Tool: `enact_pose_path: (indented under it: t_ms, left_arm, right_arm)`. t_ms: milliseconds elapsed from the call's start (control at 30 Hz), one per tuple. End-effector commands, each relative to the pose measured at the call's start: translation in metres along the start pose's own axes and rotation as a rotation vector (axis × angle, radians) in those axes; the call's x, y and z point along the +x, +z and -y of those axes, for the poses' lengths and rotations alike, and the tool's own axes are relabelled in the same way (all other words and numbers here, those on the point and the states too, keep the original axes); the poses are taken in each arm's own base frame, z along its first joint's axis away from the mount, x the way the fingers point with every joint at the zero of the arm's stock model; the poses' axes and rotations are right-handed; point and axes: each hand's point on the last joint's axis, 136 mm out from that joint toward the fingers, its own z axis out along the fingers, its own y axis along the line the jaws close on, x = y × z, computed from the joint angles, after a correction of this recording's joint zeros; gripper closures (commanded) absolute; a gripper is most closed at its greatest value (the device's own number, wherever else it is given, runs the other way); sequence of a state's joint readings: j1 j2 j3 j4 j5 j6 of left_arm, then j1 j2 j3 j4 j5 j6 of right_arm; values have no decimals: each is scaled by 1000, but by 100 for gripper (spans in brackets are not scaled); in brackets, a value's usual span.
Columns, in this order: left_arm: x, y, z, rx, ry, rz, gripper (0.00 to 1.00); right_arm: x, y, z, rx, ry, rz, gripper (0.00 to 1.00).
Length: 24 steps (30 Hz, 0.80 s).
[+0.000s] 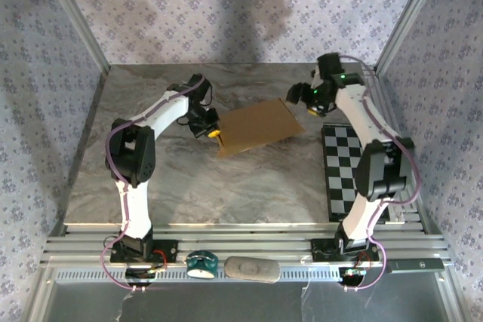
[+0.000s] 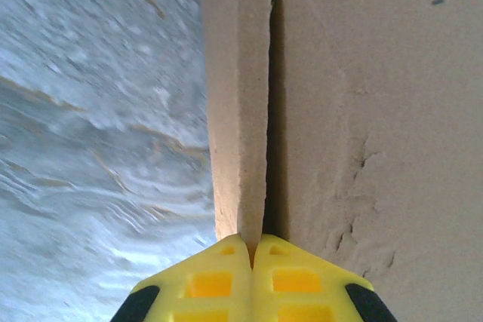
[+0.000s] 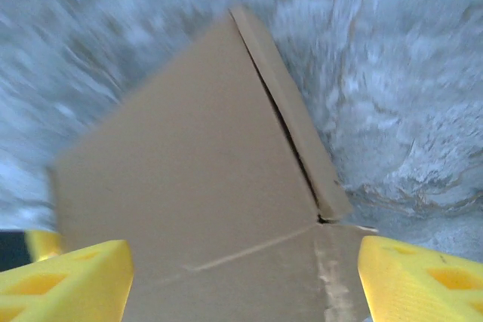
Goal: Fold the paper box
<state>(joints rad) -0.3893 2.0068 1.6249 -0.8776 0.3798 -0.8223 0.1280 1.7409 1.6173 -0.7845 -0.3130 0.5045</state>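
The box [image 1: 256, 127] lies nearly flat on the table [image 1: 189, 186], just left of the checkered board [image 1: 351, 171] and a little farther back. The left gripper [image 1: 214, 134] sits at the box end far from the board, clenched on a thin edge flap. At the box corner nearest the board, the right gripper [image 1: 306, 105] is released, its yellow fingers [image 3: 68, 277] spread wide over the cardboard.

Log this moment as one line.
left gripper: shut on paper box edge | right gripper: open, astride box corner | box: lying on table
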Motion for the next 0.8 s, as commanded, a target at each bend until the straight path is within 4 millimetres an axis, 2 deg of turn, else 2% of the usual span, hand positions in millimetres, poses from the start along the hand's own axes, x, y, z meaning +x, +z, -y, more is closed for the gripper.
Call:
enact_pose_path:
  t_ms: [0,133,200,233,367,533,600,700,767]
  left_arm:
    - [38,-20,14,116,-136,-204,100]
    - [52,-28,25,251,-242,-314,100]
    - [55,-31,29,283,-266,-344,100]
    - [56,-34,33,306,-274,-362,100]
    - [60,-41,37,344,-289,-410,100]
    - [65,-39,32,340,-298,-438,100]
    - [66,-36,31,341,-311,-449,100]
    - [66,-34,31,341,-314,-448,100]
    - [65,-35,32,348,-311,-448,100]
  right_arm:
    - [-13,-33,2,-83,249,41,18]
    - [-3,-56,6,-91,448,50,12]
    - [8,-65,3,-102,520,56,2]
    - [15,-69,5,-95,565,56,0]
    - [44,-86,19,-17,730,35,0]
    - [53,-101,4,56,720,94,0]
    - [54,-93,-6,42,694,108,0]
    - [53,-63,-18,-29,705,62,0]
    - [44,-49,-29,-57,663,33,0]
